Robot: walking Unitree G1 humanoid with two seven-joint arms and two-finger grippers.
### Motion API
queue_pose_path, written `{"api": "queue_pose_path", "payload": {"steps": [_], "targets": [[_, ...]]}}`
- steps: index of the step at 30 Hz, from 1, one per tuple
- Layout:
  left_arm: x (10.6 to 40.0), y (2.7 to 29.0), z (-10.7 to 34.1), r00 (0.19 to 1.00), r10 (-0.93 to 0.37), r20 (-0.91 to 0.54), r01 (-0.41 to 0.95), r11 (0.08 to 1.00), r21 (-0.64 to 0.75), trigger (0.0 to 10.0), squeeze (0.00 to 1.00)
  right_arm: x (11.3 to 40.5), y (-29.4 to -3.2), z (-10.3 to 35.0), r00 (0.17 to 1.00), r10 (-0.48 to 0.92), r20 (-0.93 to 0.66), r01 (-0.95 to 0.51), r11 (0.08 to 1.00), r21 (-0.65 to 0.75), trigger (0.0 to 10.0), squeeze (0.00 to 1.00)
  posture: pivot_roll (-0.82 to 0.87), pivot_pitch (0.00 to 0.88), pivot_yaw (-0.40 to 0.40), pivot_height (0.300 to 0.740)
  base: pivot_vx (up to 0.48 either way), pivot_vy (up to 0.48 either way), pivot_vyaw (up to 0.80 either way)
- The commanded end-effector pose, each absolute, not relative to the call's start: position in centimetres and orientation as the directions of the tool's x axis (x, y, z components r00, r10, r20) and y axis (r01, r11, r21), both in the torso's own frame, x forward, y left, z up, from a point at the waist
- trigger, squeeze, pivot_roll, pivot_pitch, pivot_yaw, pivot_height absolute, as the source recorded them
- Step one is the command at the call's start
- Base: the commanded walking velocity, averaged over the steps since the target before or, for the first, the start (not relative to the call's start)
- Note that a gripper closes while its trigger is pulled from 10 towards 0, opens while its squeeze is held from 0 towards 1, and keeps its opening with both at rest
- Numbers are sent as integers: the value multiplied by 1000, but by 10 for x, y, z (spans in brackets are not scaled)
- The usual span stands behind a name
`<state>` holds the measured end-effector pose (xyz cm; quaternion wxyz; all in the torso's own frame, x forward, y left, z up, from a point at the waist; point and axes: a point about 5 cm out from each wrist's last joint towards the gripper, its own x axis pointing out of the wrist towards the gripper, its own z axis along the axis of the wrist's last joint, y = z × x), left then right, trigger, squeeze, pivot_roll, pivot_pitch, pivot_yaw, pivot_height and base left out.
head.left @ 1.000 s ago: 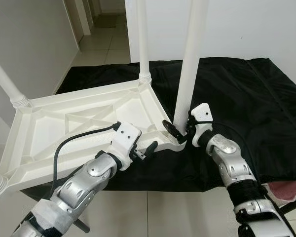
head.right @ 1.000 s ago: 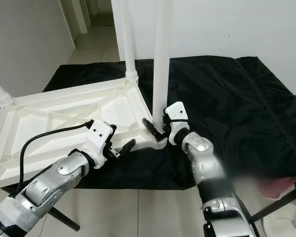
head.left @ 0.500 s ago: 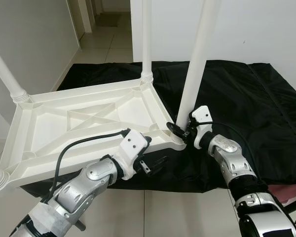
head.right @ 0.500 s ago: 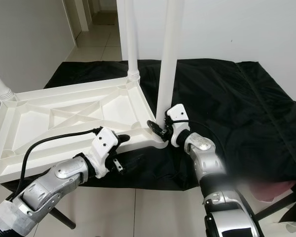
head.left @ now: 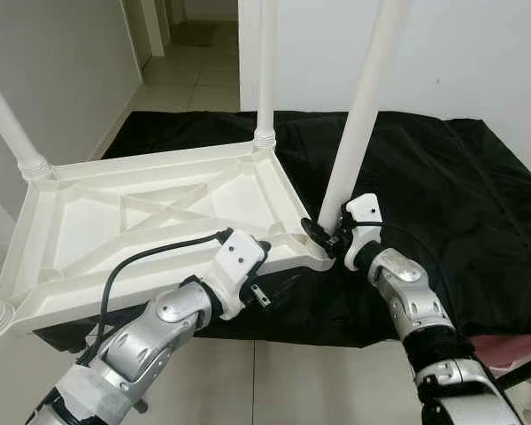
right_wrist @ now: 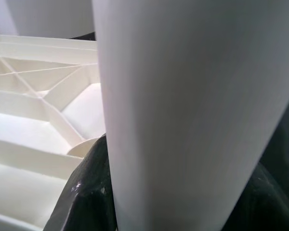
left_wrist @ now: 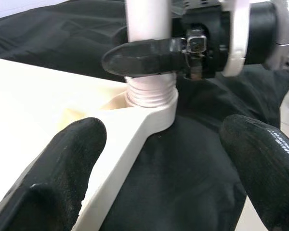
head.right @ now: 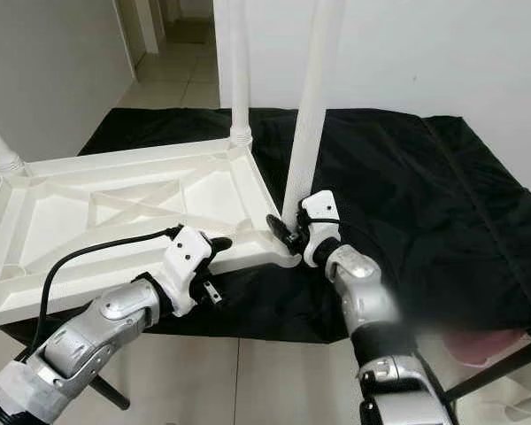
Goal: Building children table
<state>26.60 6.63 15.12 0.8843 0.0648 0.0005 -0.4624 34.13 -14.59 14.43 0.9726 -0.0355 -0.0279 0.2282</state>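
Table leg (head.left: 365,106) (top cut off) clamped by right claw (head.left: 329,239); left claw (head.left: 270,270) gapes.

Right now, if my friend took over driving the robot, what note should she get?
Right gripper: shut on the near table leg, just above its socket.
Left gripper: open, at the tabletop's near edge by that corner.
The tabletop lies upside down on the black cloth.
Done: the other three legs look seated.
Left: this leg tilts and its threads show, so it likely needs seating fully.
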Motion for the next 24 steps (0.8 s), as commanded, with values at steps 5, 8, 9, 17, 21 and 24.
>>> {"api": "queue_pose_path", "payload": {"steps": [5, 8, 9, 17, 21, 24], "targets": [[266, 72, 149, 548, -834, -70, 834, 539, 116, 10000, 0, 331, -145, 143, 971, 232, 57, -236, 969, 68, 10000, 0, 5, 11, -19, 740, 0, 0, 0], [266, 72, 149, 549, -833, -70, 834, 539, 116, 10000, 0, 329, -141, 143, 975, 214, 55, -218, 972, 87, 10000, 0, 2, 10, -17, 740, 0, 0, 0], [266, 73, 149, 550, -832, -71, 833, 540, 117, 10000, 0, 325, -136, 142, 982, 180, 55, -185, 978, 98, 10000, 0, 0, 12, -16, 740, 0, 0, 0], [269, 73, 150, 553, -831, -66, 831, 544, 120, 10000, 0, 310, -116, 144, 998, -32, 51, 26, 993, 116, 10000, 0, -6, 11, -7, 740, 0, 0, 0], [269, 73, 150, 553, -831, -65, 831, 544, 119, 10000, 0, 310, -115, 144, 999, -24, 48, 18, 993, 120, 10000, 0, -6, 11, -7, 740, 0, 0, 0], [269, 73, 150, 551, -832, -67, 832, 542, 120, 10000, 0, 311, -120, 144, 999, -15, 46, 9, 993, 116, 10000, 0, -6, 9, -2, 740, 0, 0, 0]]}}
